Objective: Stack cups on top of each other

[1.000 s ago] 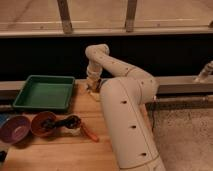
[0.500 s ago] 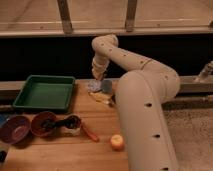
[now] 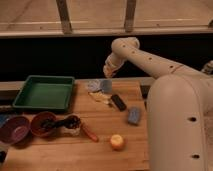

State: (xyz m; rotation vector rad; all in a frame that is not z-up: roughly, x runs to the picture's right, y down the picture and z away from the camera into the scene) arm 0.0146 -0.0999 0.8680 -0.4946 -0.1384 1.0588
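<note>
Gripper: the gripper point(image 3: 108, 71) is clenched with nothing seen in it, and hangs well above the far edge of the table point(image 3: 65, 154).
Cups: the pale silvery cup point(image 3: 93, 85) and the blue-grey cup point(image 3: 106, 86) stand side by side right below the gripper. They touch or nearly touch, and are not stacked.
Risk, jaws: if the gripper came down clenched, it would likely hit a rim instead of straddling it and tip that cup.
Risk, crowding: with the cups this close, a finger going for one could shove the other.
Risk, edge: both sit near the far edge, so a nudge away from the room might send one off.
Risk, clutter: the black block point(image 3: 118, 102) lies near, and a rolling cup could fetch up against it.
Count, cups: two.
Count, bowls: two, a purple bowl point(image 3: 14, 129) and a reddish-brown bowl point(image 3: 42, 124), well apart from the cups.
Count, green tray point(image 3: 44, 92): one.
Count, grey-blue pad point(image 3: 134, 115): one.
Count, round yellow fruit point(image 3: 117, 142): one.
Count, orange stick point(image 3: 90, 132): one.
</note>
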